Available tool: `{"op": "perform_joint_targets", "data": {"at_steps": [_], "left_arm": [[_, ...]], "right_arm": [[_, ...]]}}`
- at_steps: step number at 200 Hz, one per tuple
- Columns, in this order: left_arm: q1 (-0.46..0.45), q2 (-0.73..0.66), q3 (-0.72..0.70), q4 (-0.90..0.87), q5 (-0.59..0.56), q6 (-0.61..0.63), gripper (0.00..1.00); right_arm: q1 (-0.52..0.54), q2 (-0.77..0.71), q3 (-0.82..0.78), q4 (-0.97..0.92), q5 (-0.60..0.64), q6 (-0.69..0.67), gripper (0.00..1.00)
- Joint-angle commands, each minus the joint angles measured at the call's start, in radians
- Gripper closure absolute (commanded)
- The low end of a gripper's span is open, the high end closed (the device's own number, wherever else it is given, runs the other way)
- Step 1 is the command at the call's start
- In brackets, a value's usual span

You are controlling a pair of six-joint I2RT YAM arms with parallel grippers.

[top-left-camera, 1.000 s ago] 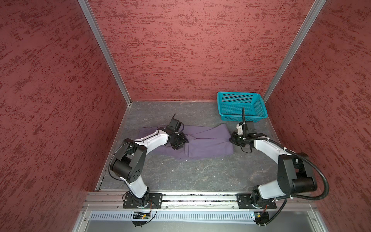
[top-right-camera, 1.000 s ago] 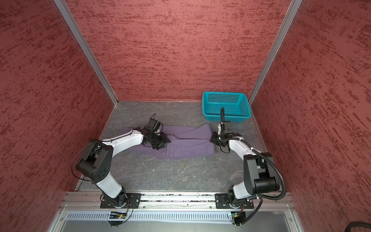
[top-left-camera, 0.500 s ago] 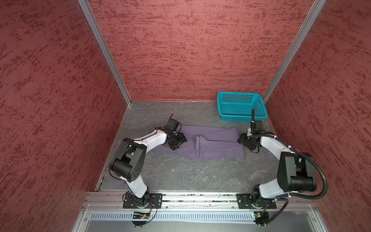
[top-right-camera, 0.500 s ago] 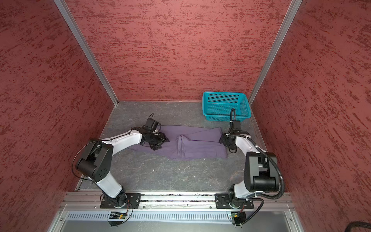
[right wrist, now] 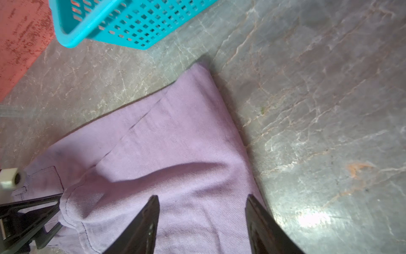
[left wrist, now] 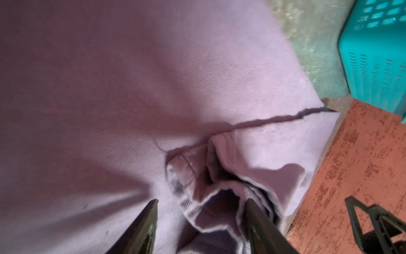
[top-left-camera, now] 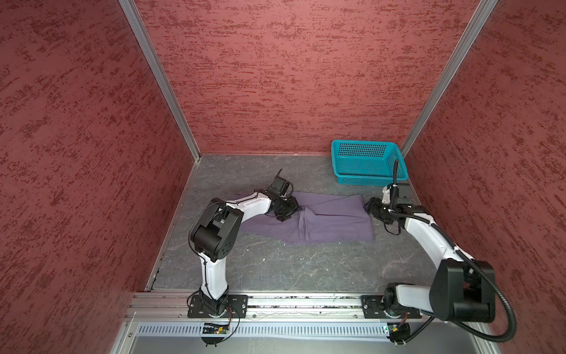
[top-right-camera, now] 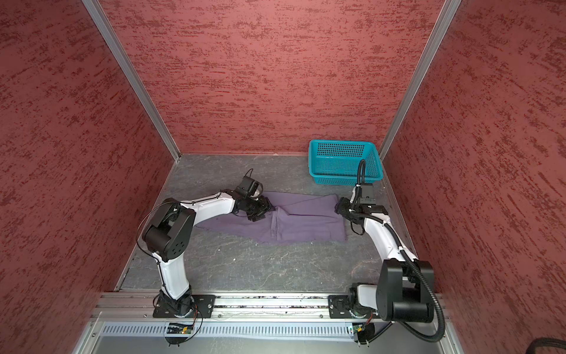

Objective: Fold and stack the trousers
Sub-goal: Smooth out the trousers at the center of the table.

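from the front rail (top-left-camera: 306, 302), the left arm (top-left-camera: 214, 275) and the right arm (top-left-camera: 428, 233) reach inward over the grey marbled counter (top-left-camera: 275, 266). the dusty-purple trousers (top-left-camera: 337, 220) lie flat across the counter's middle, stretched side to side between the arms, with a doubled layer and a raised ridge near their centre. the left tool (left wrist: 201, 203) sits low on the cloth at that ridge, its jaws parted around a ruffled, hemmed fold, clamping nothing. the right tool (right wrist: 202, 198) hovers at the trousers' right-hand edge, jaws likewise parted, gripping nothing. beyond, the teal perforated basket (top-left-camera: 367, 180) stands in the far right corner, near the trousers but apart, against the red textured wall (top-left-camera: 291, 76).
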Motion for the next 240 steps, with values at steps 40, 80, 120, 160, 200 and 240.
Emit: {"op": "perform_joint_targets", "data": {"at_steps": [40, 80, 120, 160, 200, 240], "left_arm": [[-0.011, 0.043, 0.034, 0.032, 0.024, -0.038, 0.78], [0.005, 0.059, 0.121, 0.013, -0.005, -0.003, 1.00], [0.029, 0.068, 0.277, -0.034, -0.048, 0.136, 1.00], [0.032, 0.030, 0.273, 0.056, -0.124, 0.280, 0.82], [0.104, -0.010, 0.177, 0.035, -0.160, 0.206, 0.24], [0.082, -0.100, 0.040, 0.028, -0.103, 0.157, 0.62]], "right_arm": [[-0.001, 0.006, -0.028, 0.031, -0.014, 0.013, 0.37], [-0.001, 0.015, -0.027, 0.039, -0.016, 0.016, 0.37], [-0.001, 0.017, -0.029, 0.036, -0.010, 0.009, 0.37], [-0.002, 0.011, -0.041, 0.039, -0.010, 0.012, 0.37], [-0.001, 0.008, -0.049, 0.041, -0.022, 0.017, 0.36], [-0.001, 0.001, -0.064, 0.058, -0.051, 0.022, 0.37]]}}
